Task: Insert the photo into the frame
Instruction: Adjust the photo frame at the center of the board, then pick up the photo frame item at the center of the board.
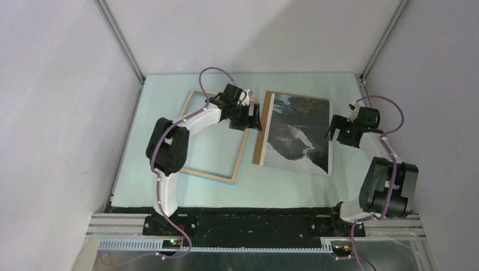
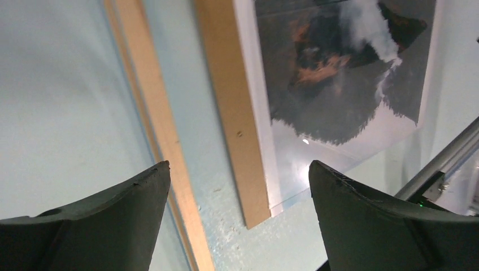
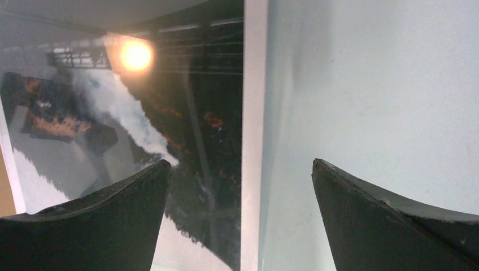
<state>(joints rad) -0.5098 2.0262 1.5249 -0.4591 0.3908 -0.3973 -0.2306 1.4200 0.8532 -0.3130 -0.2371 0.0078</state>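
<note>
The frame [image 1: 209,174] lies flat at the left of the mat, pale wood face up; one rail shows in the left wrist view [image 2: 152,113]. The photo [image 1: 296,132] lies picture up to its right, on the brown backing board [image 1: 261,135], whose left strip sticks out. The left wrist view shows the board strip [image 2: 234,113] and the photo [image 2: 339,84]. My left gripper [image 1: 254,117] is open and empty above the gap between frame rail and board [image 2: 237,175]. My right gripper [image 1: 333,131] is open and empty over the photo's right edge [image 3: 242,169]; the photo [image 3: 186,130] is glossy.
A pale teal mat [image 1: 294,186] covers the table. White walls and aluminium posts close in the back and sides; one metal rail [image 2: 446,158] shows beyond the photo's far corner. A lamp's glare [image 3: 135,55] reflects on the photo.
</note>
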